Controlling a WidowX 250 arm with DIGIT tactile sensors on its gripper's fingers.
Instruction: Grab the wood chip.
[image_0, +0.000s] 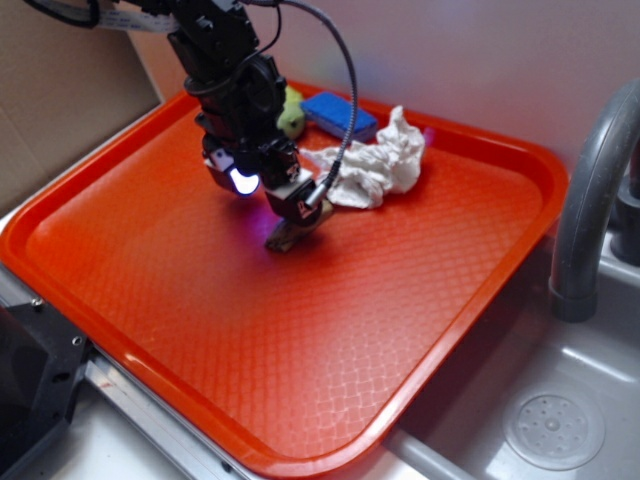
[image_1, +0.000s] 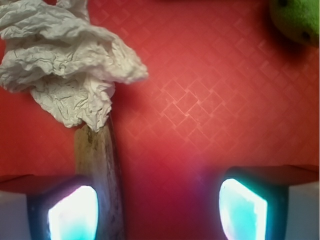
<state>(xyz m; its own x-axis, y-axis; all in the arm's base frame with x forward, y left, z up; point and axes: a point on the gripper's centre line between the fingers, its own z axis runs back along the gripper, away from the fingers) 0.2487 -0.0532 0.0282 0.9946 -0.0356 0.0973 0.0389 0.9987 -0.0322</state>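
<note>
The wood chip (image_0: 283, 238) is a brown-grey rough sliver lying on the orange tray (image_0: 300, 360). In the wrist view the wood chip (image_1: 102, 165) runs lengthwise along the inner side of the left fingertip (image_1: 75, 215), with its far end tucked under the crumpled white paper towel (image_1: 65, 70). My gripper (image_0: 297, 212) hovers just above the chip, low over the tray. In the wrist view the gripper (image_1: 157, 212) is open, with a wide gap of bare tray between the chip and the right fingertip (image_1: 242, 210).
The paper towel (image_0: 375, 170) lies just behind the chip. A yellow-green smooth fruit (image_0: 291, 115) (image_1: 297, 20) and a blue block (image_0: 338, 113) sit at the tray's back edge. A grey faucet (image_0: 590, 200) and sink with a drain (image_0: 553, 428) are to the right.
</note>
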